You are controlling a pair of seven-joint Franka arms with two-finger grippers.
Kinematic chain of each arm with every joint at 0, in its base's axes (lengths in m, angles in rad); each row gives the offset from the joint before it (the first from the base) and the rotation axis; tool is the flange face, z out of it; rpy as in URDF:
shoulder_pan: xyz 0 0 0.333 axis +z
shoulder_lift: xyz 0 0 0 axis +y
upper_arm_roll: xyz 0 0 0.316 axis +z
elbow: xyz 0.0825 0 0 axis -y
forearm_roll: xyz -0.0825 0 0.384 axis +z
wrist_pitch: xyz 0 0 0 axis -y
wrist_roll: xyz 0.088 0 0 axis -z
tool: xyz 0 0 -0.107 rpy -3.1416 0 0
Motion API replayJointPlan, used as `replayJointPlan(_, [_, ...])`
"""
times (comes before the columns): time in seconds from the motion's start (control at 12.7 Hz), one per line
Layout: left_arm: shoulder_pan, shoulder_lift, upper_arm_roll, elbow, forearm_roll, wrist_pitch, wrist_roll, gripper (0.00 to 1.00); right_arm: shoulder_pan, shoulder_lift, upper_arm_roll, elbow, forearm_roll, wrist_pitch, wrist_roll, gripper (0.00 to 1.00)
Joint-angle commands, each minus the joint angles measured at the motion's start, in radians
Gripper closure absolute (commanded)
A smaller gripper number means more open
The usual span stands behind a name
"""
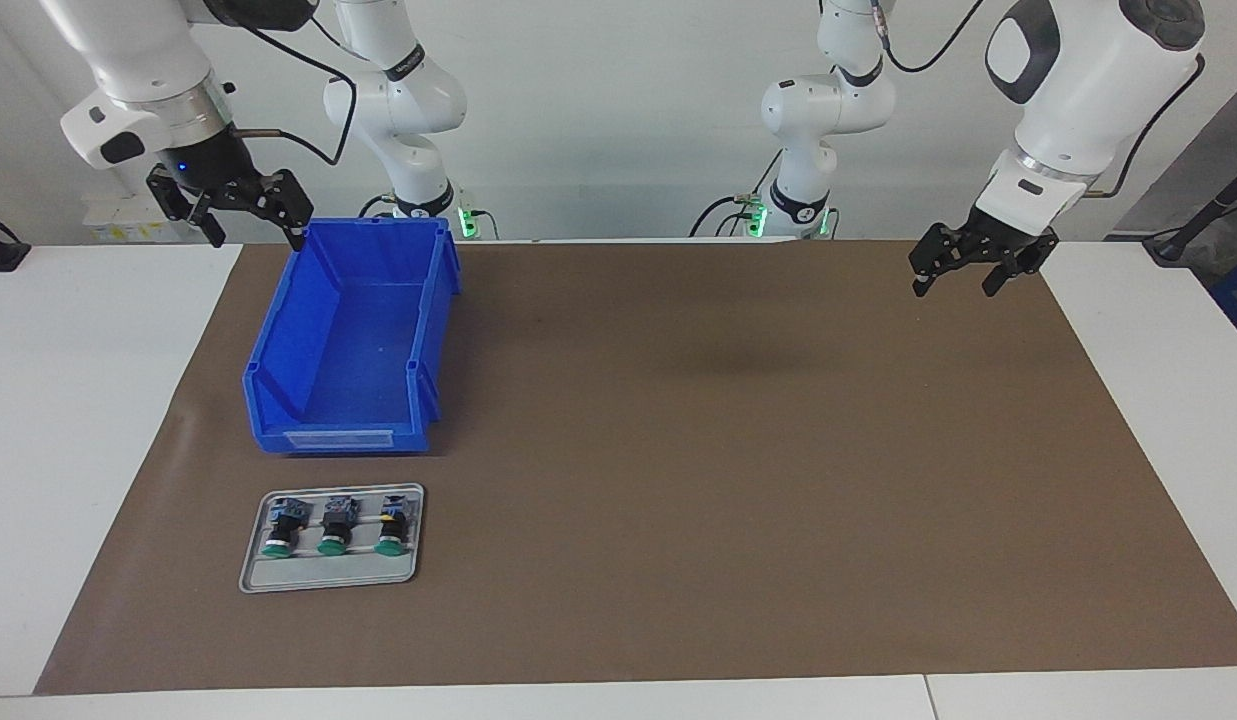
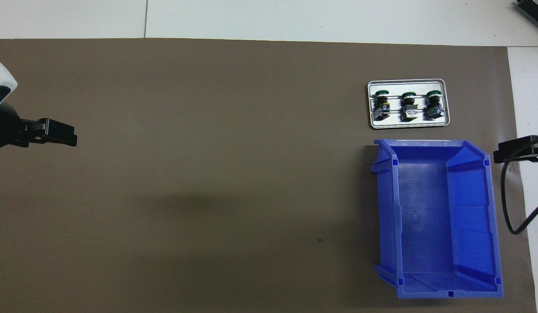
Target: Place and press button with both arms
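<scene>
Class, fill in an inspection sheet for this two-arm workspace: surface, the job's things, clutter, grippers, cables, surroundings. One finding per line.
Surface: brown mat on a white table, flat.
Job's things: three green-capped push buttons lying side by side in a small grey metal tray; one has a yellow mark on its rear.
Clutter: empty blue plastic bin, nearer the robots than the tray.
Grippers: left gripper open, over the mat's edge at the left arm's end; right gripper open, beside the bin's rim. Neither holds anything.
Cables: black cable hanging by the right gripper.
Surroundings: white wall; green lights at both arm bases.
</scene>
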Motion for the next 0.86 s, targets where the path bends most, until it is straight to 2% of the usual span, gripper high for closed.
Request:
replayJointPlan(0.0, [0.007,-0.03,0.0,-0.033,-0.012,0.005,0.012,0.0,-0.013,-0.005,-0.002,-0.036,-0.015,0.064,-0.01,0.0])
replayJointPlan(0.24, [0.009,-0.03,0.0,-0.033,-0.012,0.005,0.012,0.0,-0.029,0.08,0.0,-0.06,-0.007,0.254,-0.019,0.0])
replayJointPlan(0.39, [0.009,-0.029,0.0,-0.033,-0.012,0.005,0.012,0.0,-0.03,0.185,0.0,-0.037,0.034,0.357,-0.019,0.0])
replayJointPlan(0.79, [0.009,-0.03,0.0,-0.033,-0.012,0.005,0.012,0.0,-0.023,0.476,0.006,0.043,0.045,0.648,-0.019,0.0])
